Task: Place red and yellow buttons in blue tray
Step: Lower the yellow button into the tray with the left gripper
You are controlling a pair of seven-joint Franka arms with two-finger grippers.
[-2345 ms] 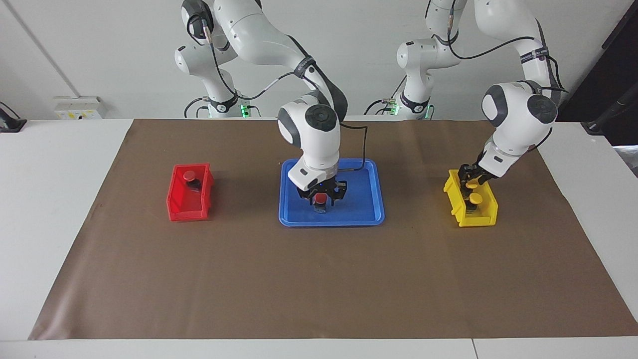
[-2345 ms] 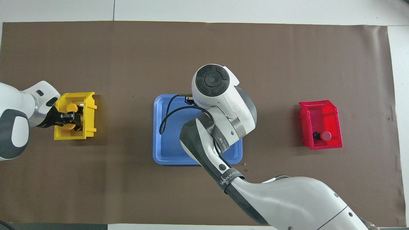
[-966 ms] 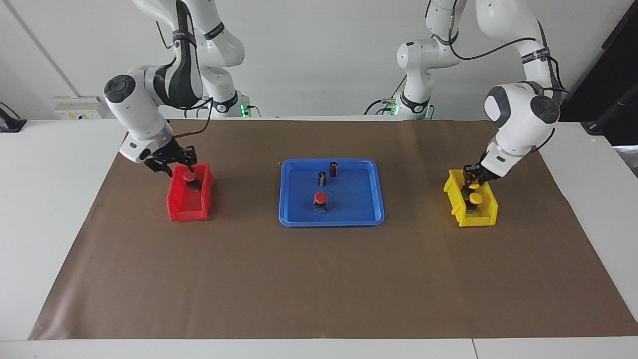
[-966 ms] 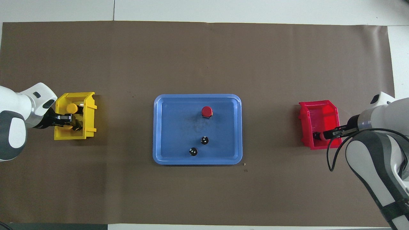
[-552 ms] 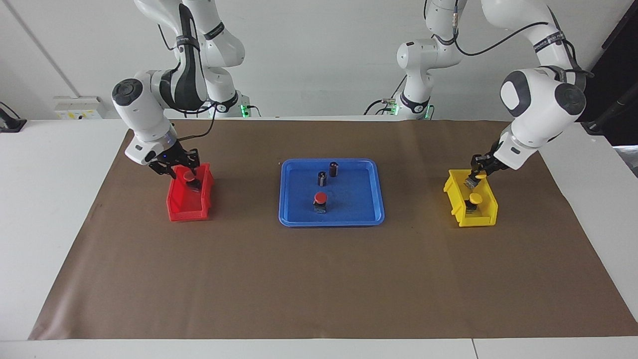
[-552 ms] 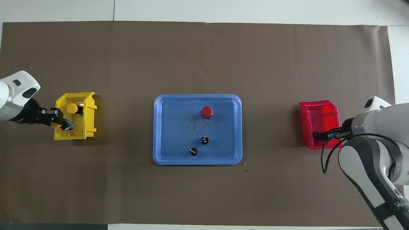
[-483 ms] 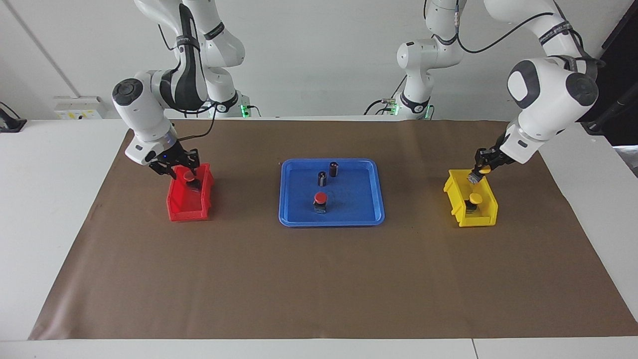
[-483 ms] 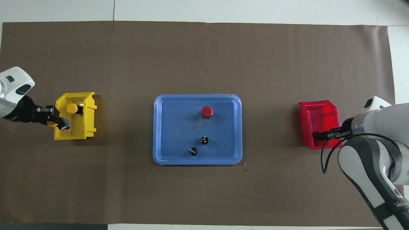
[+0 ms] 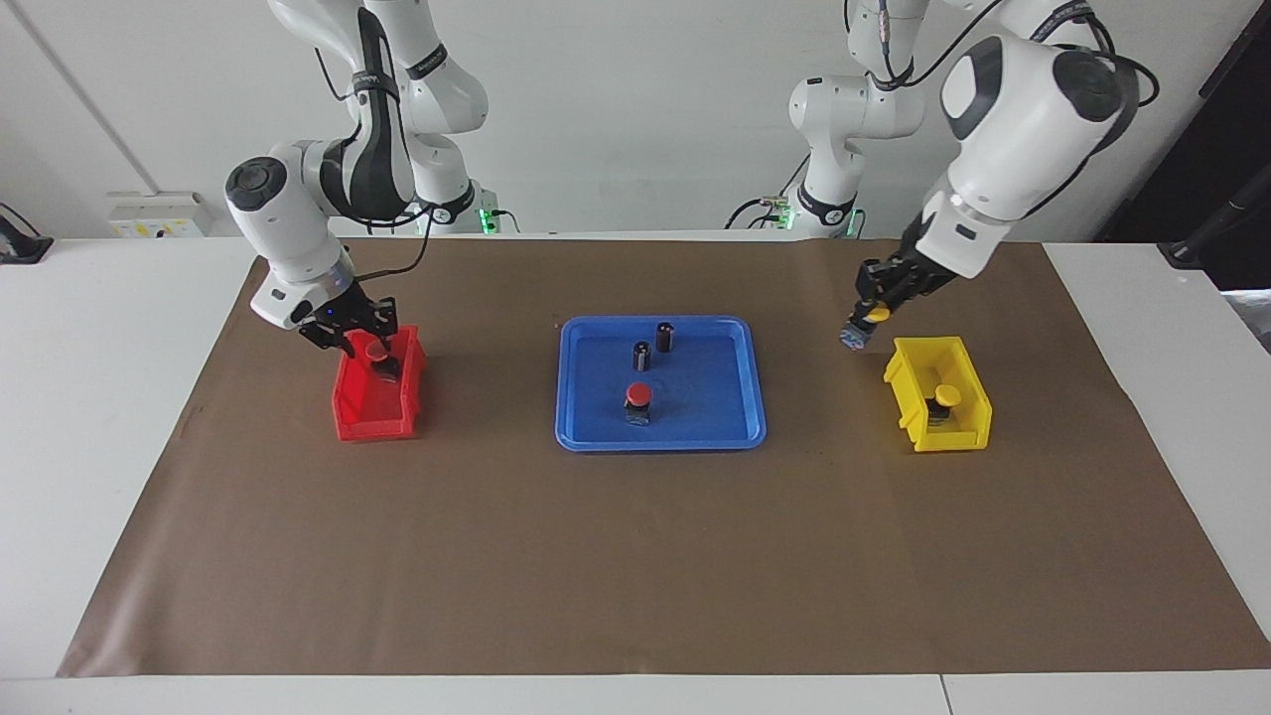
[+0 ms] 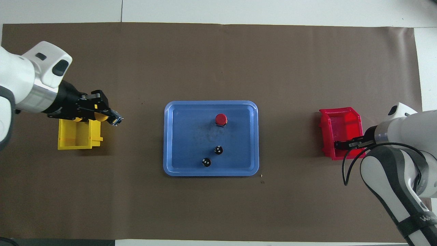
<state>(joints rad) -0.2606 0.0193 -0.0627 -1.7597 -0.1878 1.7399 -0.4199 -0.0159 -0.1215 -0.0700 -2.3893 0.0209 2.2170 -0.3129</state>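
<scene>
The blue tray (image 9: 740,422) (image 10: 170,136) lies mid-table and holds one red button (image 9: 638,396) (image 10: 221,119). My left gripper (image 9: 868,318) (image 10: 103,116) is shut on a yellow button (image 9: 875,315) (image 10: 99,117) and holds it in the air over the mat, between the yellow bin and the tray. A second yellow button (image 9: 946,395) stays in the yellow bin (image 9: 909,397) (image 10: 76,136). My right gripper (image 9: 359,340) (image 10: 341,144) is down at the second red button (image 9: 375,350) in the red bin (image 9: 357,417) (image 10: 344,123).
Two dark capless cylinders (image 9: 642,355) (image 9: 664,336) stand in the tray, nearer to the robots than the red button; they also show in the overhead view (image 10: 218,150) (image 10: 206,162). A brown mat (image 9: 635,556) covers the table.
My left gripper has lifted a yellow button out of the yellow bin and carried it toward the tray. My right gripper left the tray earlier and has stayed at the red bin.
</scene>
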